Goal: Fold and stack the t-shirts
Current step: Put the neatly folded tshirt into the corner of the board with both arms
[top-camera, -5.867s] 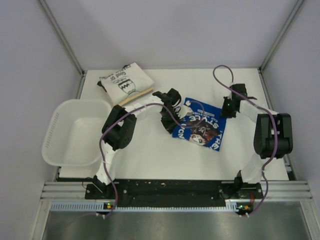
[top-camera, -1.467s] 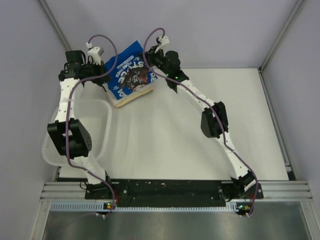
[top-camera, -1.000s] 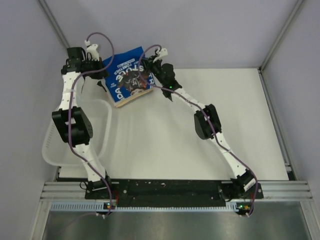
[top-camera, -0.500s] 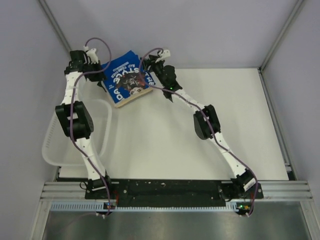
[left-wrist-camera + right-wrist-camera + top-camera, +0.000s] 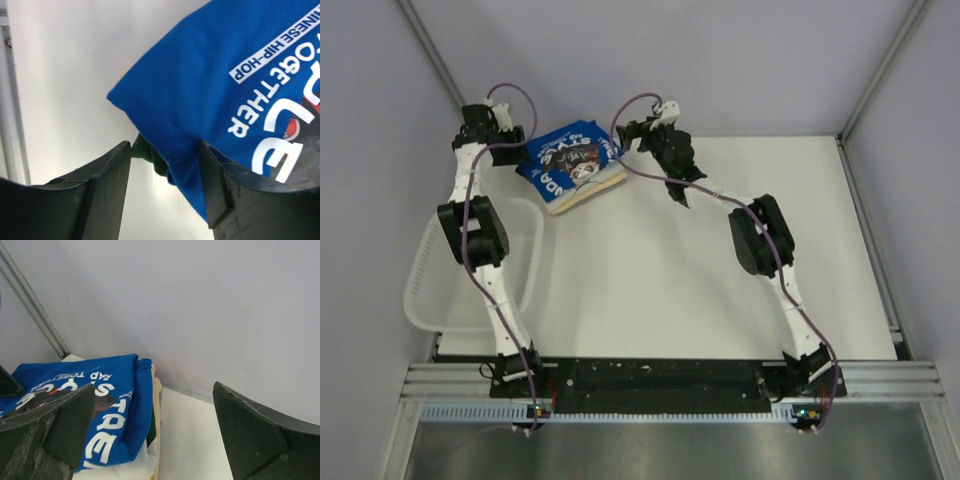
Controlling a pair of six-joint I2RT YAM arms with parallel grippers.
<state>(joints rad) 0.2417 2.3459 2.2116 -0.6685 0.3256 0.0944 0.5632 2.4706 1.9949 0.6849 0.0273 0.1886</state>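
Note:
The folded blue t-shirt (image 5: 570, 160) lies print up on the stack at the table's back left. Under it show the white t-shirt (image 5: 134, 467) and a cream layer (image 5: 592, 190). My left gripper (image 5: 520, 152) is open at the blue shirt's left corner. In the left wrist view that corner (image 5: 170, 125) hangs between the jaws and brushes the right finger (image 5: 220, 185), with a gap to the left finger. A dark green fold (image 5: 150, 152) peeks from under it. My right gripper (image 5: 632, 132) stands wide open just right of the stack, nothing between its fingers (image 5: 255, 435).
A white slotted basket (image 5: 420, 300) stands at the left edge of the table, beside the left arm. The back wall (image 5: 200, 300) rises right behind the stack. A metal frame post (image 5: 35, 310) runs up the corner.
Both grippers have opened and let go of the blue t-shirt, which has settled flat on the stack. The right gripper has drawn back to the right.

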